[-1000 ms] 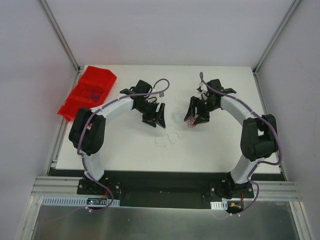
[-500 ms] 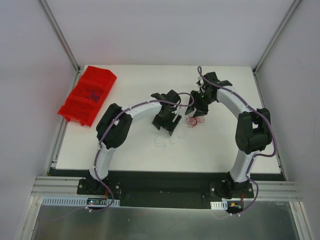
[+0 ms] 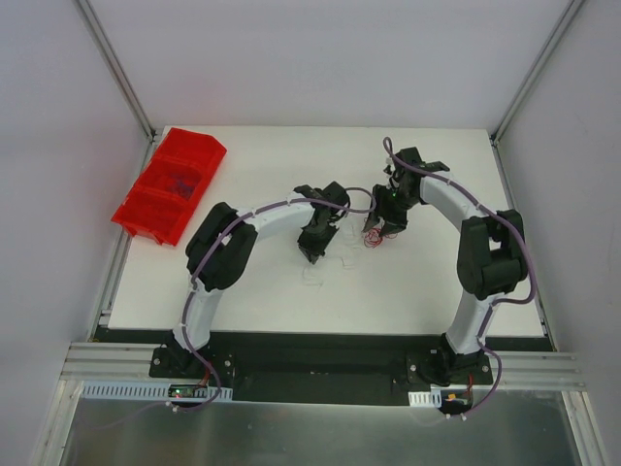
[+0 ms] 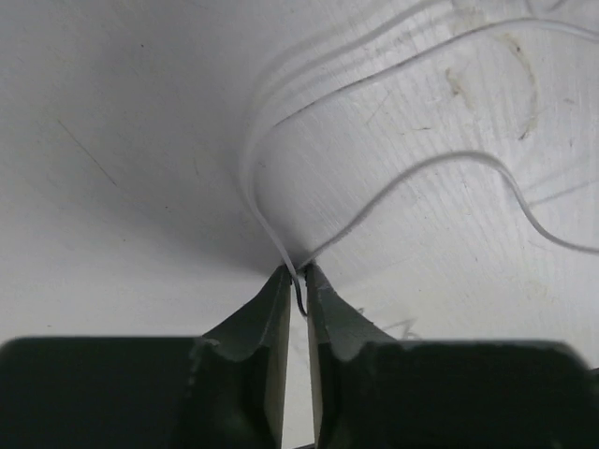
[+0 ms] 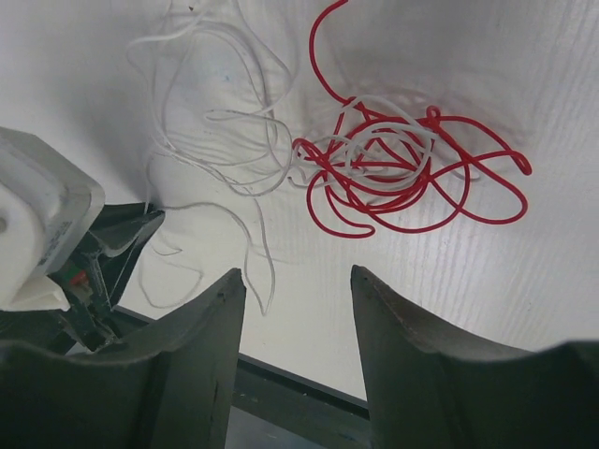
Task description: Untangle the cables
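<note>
Here the left arm bends at its elbow near 8 o'clock on the bench [image 3: 427, 291] and reaches across to the middle. Its wrist is tipped down so that the left claw [image 4: 298, 279] meets the surface, pinched shut on one pale white cable [image 4: 251, 182] that arcs away toward 1 o'clock in the wrist view. The right arm folds at its elbow near 4 o'clock and curves in toward 10 o'clock. The right claw [image 5: 298, 276] points down, fingers spread apart, holding nothing. Just beyond its fingertips lies the red cables' knot [image 5: 402, 178], threaded with white loops, and loose white cables [image 5: 220, 140] spread at 9 o'clock of it.
</note>
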